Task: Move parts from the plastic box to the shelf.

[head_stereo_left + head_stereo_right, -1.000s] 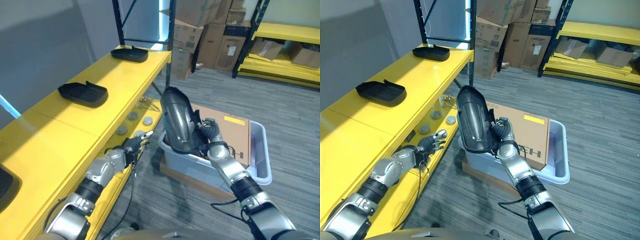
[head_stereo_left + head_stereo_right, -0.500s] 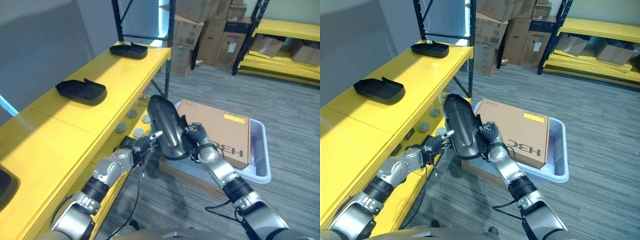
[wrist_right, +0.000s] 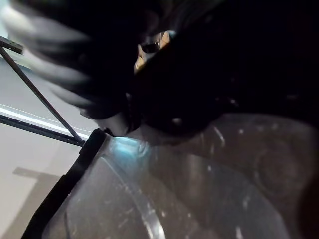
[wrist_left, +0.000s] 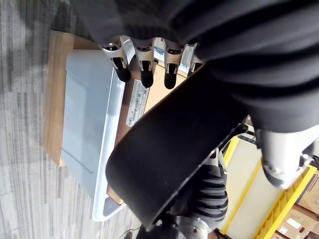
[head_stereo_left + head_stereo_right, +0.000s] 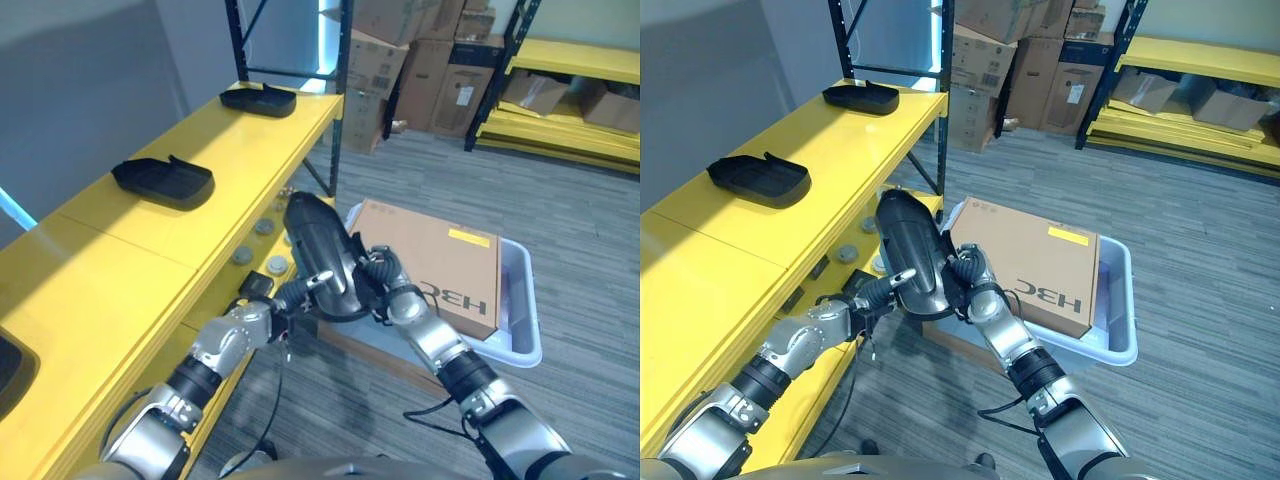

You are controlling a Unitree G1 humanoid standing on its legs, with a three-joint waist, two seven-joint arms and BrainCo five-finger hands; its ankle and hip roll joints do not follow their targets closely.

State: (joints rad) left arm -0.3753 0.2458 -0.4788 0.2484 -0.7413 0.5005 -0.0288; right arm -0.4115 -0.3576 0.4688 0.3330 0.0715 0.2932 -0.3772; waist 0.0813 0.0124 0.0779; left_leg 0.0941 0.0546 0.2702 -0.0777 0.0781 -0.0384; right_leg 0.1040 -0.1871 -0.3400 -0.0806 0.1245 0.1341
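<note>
A long black moulded part [image 5: 318, 255] is held in the air between the yellow shelf [image 5: 150, 240] and the pale plastic box [image 5: 520, 310], tilted with its upper end toward the shelf. The right hand [image 5: 385, 290] is on the box side of the part, its fingers curled round the part's lower edge. The left hand [image 5: 297, 291] reaches up from the shelf side and holds its straight fingers open around the part's edge; in the left wrist view the part [image 4: 174, 149] crosses just past these fingertips, above the box [image 4: 89, 129]. A brown cardboard carton [image 5: 440, 265] lies flat in the box. Three similar black parts rest on the shelf top, well apart.
</note>
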